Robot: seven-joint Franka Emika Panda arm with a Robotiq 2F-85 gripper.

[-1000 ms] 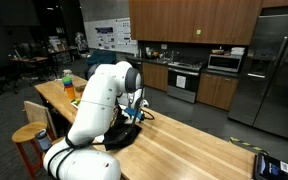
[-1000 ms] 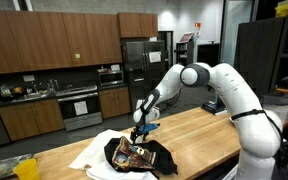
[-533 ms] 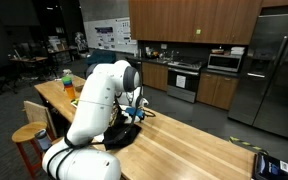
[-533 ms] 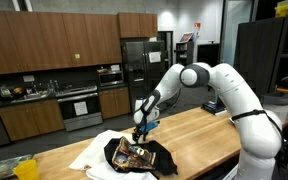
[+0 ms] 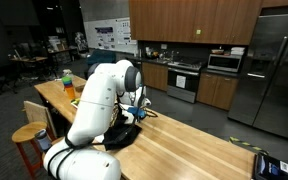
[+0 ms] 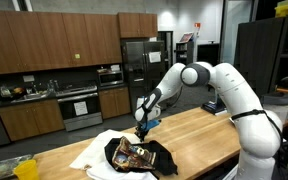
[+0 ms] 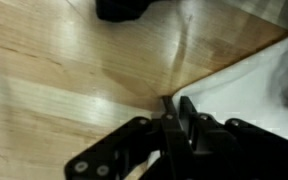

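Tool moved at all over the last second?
Barely, if at all. In an exterior view the tool sits about as high above the dark bundle on the wooden counter as it did before. Any sideways shift is too small to tell.

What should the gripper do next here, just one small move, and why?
Probably a slight lift. In the wrist view the gripper looks shut right at the corner of the white cloth on the wooden counter; whether it pinches the cloth is unclear, and a small rise would show that.
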